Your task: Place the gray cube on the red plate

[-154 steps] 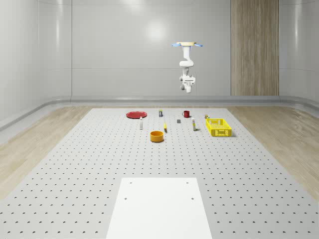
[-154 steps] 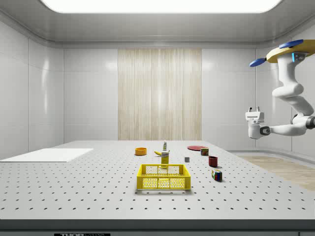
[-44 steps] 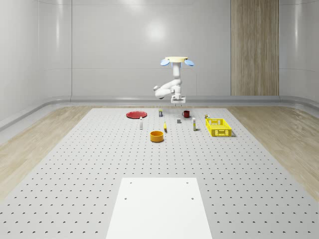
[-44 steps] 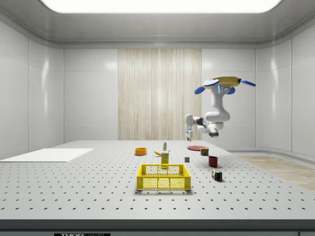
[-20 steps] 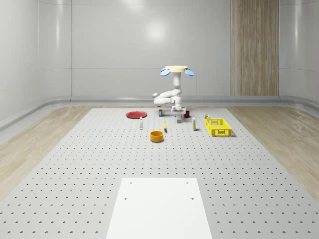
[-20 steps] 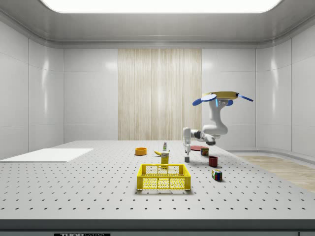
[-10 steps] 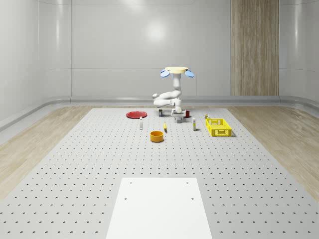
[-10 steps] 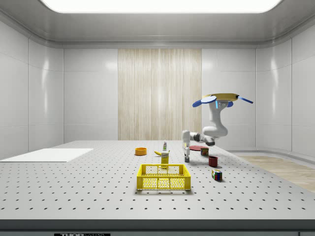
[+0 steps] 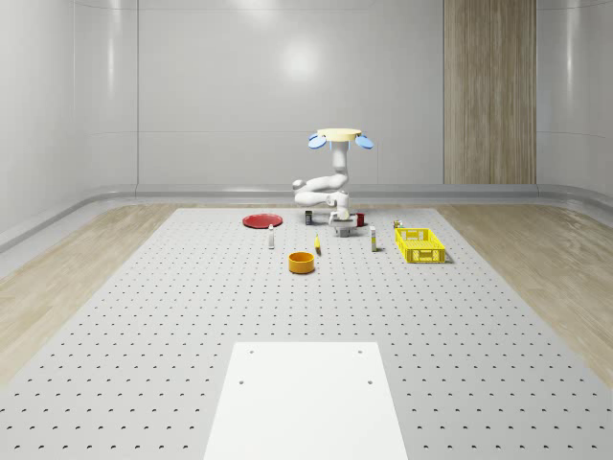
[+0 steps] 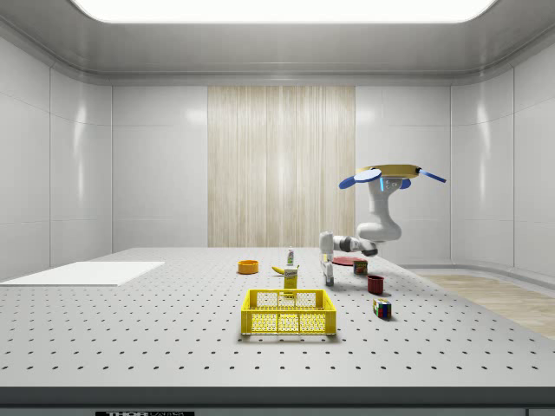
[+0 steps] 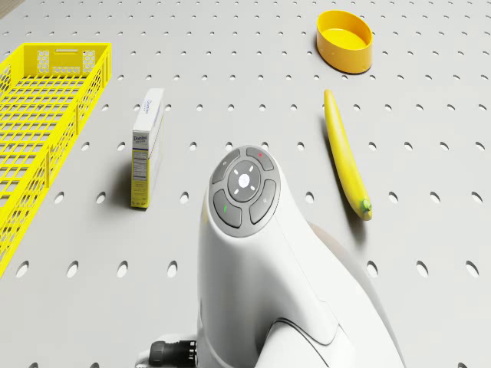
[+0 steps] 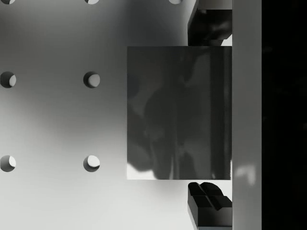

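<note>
**While the drone hovers, the gripper sits down over the gray cube**

Starting nearest you in the whole-scene view, you get a white panel (image 9: 306, 398) on the perforated table (image 9: 144, 316). Farther back comes an orange bowl (image 9: 302, 262). Behind that sit a banana (image 9: 317, 246) and a small box (image 9: 373, 243), with a yellow basket (image 9: 420, 244) off to that view's right.

Next back you find the gripper (image 9: 340, 230), low at the table surface and pointing down, between the banana and the box. The arm (image 9: 326, 192) folds up from it to the drone (image 9: 339, 136), which hovers in the air above this spot and rests on nothing.

Look at the wrist view for the gray cube (image 12: 168, 112). It lies flat on the table between the two dark fingertips (image 12: 208, 26), one at each of two opposite faces. The jaws are spread to either side of it, and a thin sliver of table shows between the cube and one tip. You can count it as straddled, not lifted.

A red mug (image 9: 360, 219) sits just behind the gripper. The red plate (image 9: 261, 220) is farther to the whole-scene view's left, well apart from the cube and bare on top.

The side view agrees, with the gripper (image 10: 329, 280) at table level, the drone (image 10: 390, 173) above it and the plate (image 10: 345, 260) behind.
</note>
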Controlling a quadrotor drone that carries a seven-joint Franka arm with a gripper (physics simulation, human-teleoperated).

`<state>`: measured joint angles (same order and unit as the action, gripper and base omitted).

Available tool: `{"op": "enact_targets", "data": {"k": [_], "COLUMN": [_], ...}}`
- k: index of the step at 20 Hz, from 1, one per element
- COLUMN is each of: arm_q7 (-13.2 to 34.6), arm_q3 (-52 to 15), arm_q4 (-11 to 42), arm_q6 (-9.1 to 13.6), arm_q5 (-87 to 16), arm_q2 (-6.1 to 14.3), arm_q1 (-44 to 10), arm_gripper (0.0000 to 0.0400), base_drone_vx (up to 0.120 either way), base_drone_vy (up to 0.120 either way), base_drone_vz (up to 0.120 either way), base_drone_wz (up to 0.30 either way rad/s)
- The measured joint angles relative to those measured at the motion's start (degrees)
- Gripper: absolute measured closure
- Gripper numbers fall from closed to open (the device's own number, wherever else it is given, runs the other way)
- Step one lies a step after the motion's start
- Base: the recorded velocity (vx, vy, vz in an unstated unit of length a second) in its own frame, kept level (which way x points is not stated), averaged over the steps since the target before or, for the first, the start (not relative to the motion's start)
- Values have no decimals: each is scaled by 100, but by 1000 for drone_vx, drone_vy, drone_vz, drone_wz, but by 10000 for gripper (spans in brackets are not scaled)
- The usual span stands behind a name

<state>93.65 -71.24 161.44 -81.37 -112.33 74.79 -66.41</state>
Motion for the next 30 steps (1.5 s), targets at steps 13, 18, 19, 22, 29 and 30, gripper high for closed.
{"op": "enact_targets", "data": {"k": [13, 18, 19, 22, 29, 30], "arm_q7": [35, 52, 56, 76, 152, 160], "arm_q3": [126, 126, 125, 45, -399, -441], "arm_q4": [64, 61, 60, 77, 163, 169], "arm_q6": [-247, -309, -320, -315, -208, -205], "arm_q5": [-36, -18, -14, 71, 512, 555], "arm_q2": [247, 309, 321, 347, 394, 405], "arm_q1": [51, 32, 27, 16, -22, -28], "arm_gripper": [85, 131, 135, 143, 149, 149], "base_drone_vx": [0, 0, 0, 0, 0, -120], "base_drone_vy": [0, 0, 0, 0, -17, -80], "base_drone_vz": [0, 0, 0, 0, 74, 120], "base_drone_wz": [0, 0, 0, 0, 0, 0]}}
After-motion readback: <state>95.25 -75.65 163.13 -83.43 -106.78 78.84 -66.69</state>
